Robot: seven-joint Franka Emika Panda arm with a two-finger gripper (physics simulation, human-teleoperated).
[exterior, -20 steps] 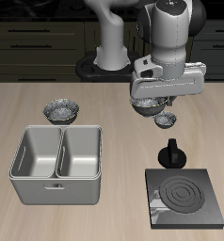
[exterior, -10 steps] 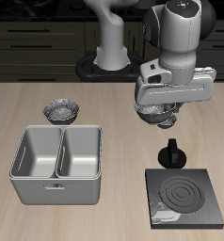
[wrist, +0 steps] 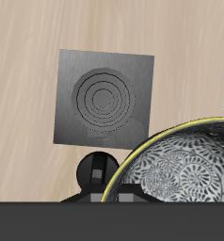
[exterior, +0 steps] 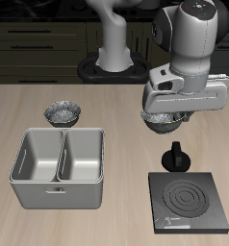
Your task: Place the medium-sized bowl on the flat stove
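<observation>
My gripper [exterior: 163, 113] is shut on the medium-sized bowl [exterior: 161, 120], a grey-and-white speckled bowl, and holds it in the air above the table. The wrist view shows the bowl [wrist: 180, 169] close up, with its rim toward the camera. The flat stove [exterior: 190, 200] is a dark grey square plate with one burner of dark rings near the table's front edge; the held bowl is behind it and higher. The stove also shows in the wrist view [wrist: 104, 99]. Its black knob [exterior: 175, 159] stands at the back edge, just under the bowl.
A grey double-compartment metal bin [exterior: 59, 168] stands beside the stove. Another speckled bowl [exterior: 63, 113] sits on the table behind the bin. The smallest bowl is hidden behind the gripper and the held bowl.
My gripper has carried the bowl sideways and slightly toward the table's front, nearer the stove's knob. It now covers the small bowl that showed on the table before.
</observation>
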